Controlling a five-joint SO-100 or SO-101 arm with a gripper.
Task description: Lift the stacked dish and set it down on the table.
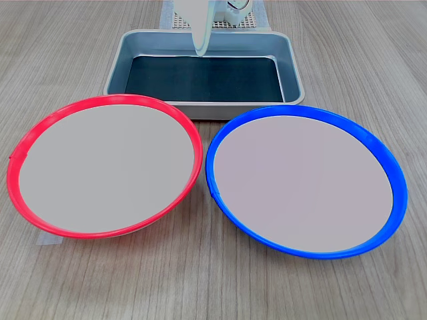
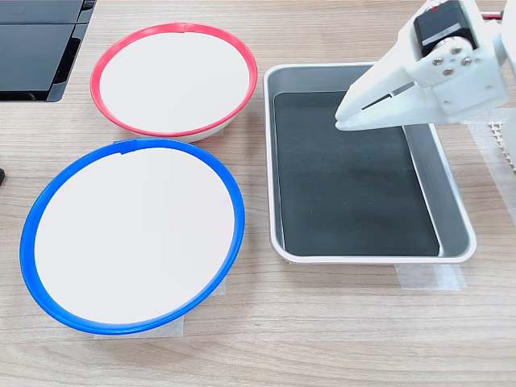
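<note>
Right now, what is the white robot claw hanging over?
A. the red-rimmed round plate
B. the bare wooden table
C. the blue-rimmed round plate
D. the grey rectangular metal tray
D: in the second exterior view the white claw hangs above the grey rectangular metal tray, holding nothing, while the red-rimmed round plate and blue-rimmed round plate lie beside the tray.

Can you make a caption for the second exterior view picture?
White gripper hovering shut over the grey tray, beside a red-rimmed plate and a blue-rimmed plate.
</note>
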